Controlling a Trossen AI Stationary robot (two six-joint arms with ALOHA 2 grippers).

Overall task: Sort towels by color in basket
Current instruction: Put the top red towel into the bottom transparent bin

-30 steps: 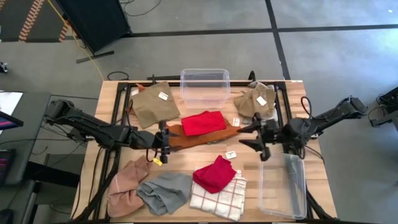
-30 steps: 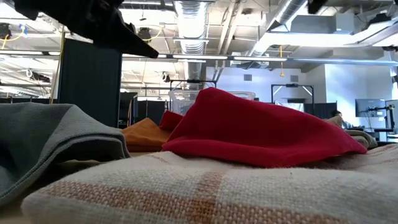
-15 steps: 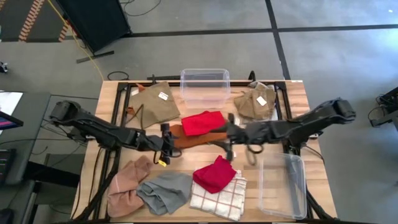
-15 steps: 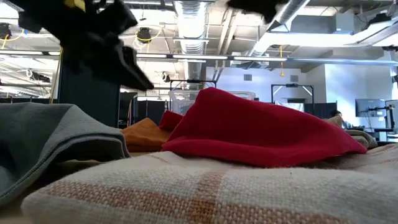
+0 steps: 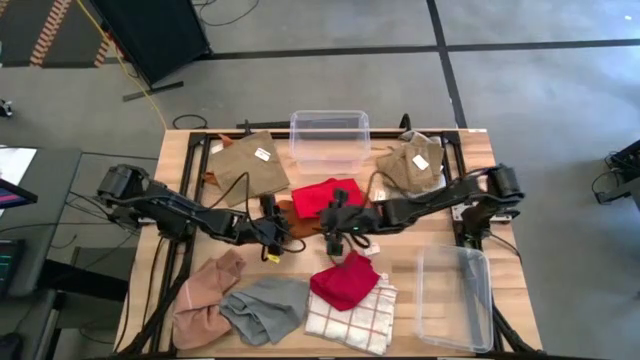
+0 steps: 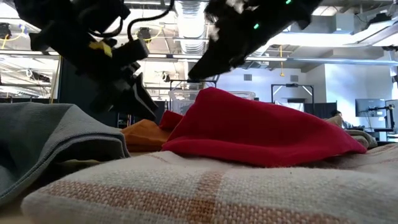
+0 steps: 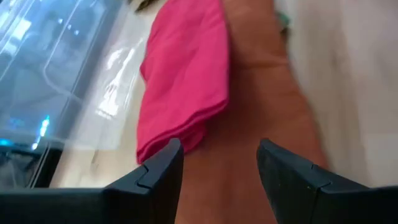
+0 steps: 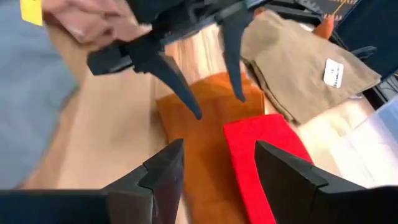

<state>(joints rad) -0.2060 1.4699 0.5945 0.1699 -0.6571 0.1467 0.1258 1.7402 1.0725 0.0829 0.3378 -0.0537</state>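
Table (image 5: 180, 150) holds two red towels (image 5: 326, 197), two bins (image 5: 330, 137).

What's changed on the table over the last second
The right gripper swept in from the right side to the middle, over the orange towel. The left gripper edged slightly toward it. Both are open, holding nothing. The towels and both bins stayed put.

A clear plastic bin (image 5: 330, 136) stood at the table's (image 5: 470, 140) far edge; a second clear bin (image 5: 455, 298) lay near its right front corner.
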